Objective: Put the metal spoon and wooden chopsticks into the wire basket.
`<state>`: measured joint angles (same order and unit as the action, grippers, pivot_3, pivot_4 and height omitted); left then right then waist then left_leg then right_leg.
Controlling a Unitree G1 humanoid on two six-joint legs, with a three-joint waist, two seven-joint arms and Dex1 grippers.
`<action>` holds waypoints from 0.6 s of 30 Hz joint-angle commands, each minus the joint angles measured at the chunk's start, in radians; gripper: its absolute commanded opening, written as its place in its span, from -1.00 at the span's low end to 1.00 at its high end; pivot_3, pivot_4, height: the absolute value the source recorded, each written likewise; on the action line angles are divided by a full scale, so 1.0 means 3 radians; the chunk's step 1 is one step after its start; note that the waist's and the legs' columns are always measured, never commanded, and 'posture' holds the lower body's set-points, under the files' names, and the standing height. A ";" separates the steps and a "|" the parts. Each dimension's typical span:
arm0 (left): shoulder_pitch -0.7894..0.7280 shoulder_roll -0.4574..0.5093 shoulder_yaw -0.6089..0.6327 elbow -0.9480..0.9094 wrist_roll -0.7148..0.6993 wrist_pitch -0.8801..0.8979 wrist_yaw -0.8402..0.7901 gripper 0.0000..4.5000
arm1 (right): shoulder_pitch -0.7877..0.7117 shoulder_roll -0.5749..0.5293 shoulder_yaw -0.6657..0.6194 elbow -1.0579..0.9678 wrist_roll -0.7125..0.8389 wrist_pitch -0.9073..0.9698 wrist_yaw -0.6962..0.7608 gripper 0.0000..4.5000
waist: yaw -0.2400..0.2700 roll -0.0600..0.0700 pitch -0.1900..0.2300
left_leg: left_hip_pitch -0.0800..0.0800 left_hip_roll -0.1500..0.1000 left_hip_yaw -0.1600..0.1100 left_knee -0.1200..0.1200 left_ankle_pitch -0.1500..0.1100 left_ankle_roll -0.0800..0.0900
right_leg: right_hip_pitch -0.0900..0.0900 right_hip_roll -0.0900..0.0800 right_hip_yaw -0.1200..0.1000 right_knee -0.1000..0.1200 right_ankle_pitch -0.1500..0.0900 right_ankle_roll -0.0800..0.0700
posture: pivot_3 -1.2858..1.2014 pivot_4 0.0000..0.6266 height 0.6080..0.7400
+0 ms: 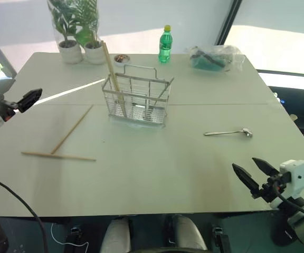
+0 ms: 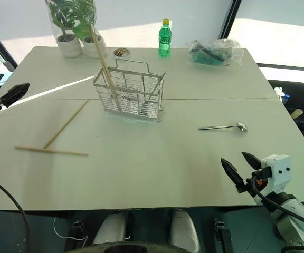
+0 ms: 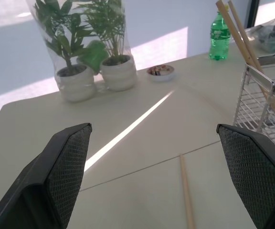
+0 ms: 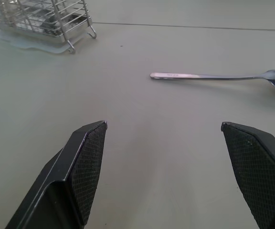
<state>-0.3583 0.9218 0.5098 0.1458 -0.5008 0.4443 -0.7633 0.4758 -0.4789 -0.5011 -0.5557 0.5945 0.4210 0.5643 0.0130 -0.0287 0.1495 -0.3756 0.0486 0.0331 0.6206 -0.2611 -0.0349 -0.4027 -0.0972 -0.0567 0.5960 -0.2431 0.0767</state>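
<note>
The wire basket [image 1: 136, 100] stands upright at the table's middle back. Two wooden chopsticks [image 1: 112, 74] lean in its left end, sticking well above the rim. Two more chopsticks lie on the table to its left: one diagonal [image 1: 73, 129], one crosswise [image 1: 58, 156] nearer the front, the diagonal one's near end meeting the other partway along. The metal spoon [image 1: 228, 133] lies flat to the right of the basket, bowl pointing right. My left gripper [image 2: 5, 86] hovers open and empty at the table's left edge. My right gripper [image 1: 244, 163] is open and empty at the front right, short of the spoon [image 4: 214, 76].
Two potted plants [image 1: 70, 31] in clear wrap, a small dish [image 1: 121, 58], a green bottle [image 1: 165, 45] and a plastic bag [image 1: 215, 57] line the table's far edge. A seam crosses the tabletop just behind the basket.
</note>
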 commanded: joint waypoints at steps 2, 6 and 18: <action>-0.0017 0.0070 0.0020 -0.0104 0.0021 -0.0068 -0.0041 0.97 | -0.0039 -0.0023 -0.0088 -0.0104 0.0030 -0.0075 -0.0016 0.77 | 0.0003 0.0000 0.0000 | 0.0000 0.0000 0.0000 0.0000 0.0000 0.0000 | 0.0000 0.0000 0.0000 0.0000 0.0000 0.0000 | 0.03 -0.52 0.65; 0.0019 0.0084 0.0010 -0.0168 -0.0006 0.0001 -0.0083 0.97 | -0.0105 -0.0056 -0.0085 -0.0078 0.0025 -0.0064 -0.0014 0.77 | 0.0001 -0.0001 0.0000 | 0.0000 0.0000 0.0000 0.0000 0.0000 0.0000 | 0.0000 0.0000 0.0000 0.0000 0.0000 0.0000 | 0.03 -0.52 0.65; 0.0090 0.0094 0.0062 -0.0363 -0.0042 0.0134 -0.0075 0.97 | -0.0392 -0.0216 -0.0064 0.0047 -0.0042 -0.0047 -0.0006 0.77 | 0.0000 -0.0004 -0.0002 | 0.0000 -0.0002 0.0001 0.0001 0.0000 0.0000 | 0.0001 0.0000 0.0000 0.0000 0.0000 0.0000 | 0.03 -0.52 0.65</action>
<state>-0.3258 0.9221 0.5001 0.0839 -0.5023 0.4785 -0.7915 0.3743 -0.5294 -0.5004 -0.5430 0.5878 0.4209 0.5583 0.0131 -0.0298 0.1488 -0.3757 0.0481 0.0335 0.6208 -0.2610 -0.0348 -0.4027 -0.0971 -0.0566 0.5958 -0.2431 0.0767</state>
